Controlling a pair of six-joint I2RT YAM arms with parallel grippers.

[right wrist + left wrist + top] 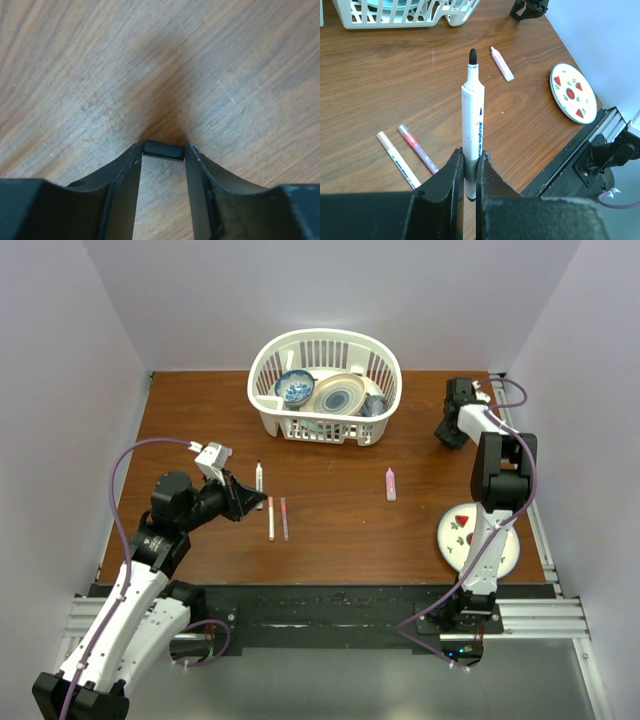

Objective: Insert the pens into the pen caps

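Black cap (pixel 163 150) between right jaws

I look down on a brown wooden table (pixel 330 560) with clear grain and a few fine scratches. Plain pale surfaces close it in: the back wall (pixel 330 290), the left wall (pixel 50 440) and the right wall (pixel 600 390). The light is soft and even. Along the table's near edge run a black strip (pixel 330 605) and aluminium rails (pixel 545 618), above a grey floor (pixel 330 685).
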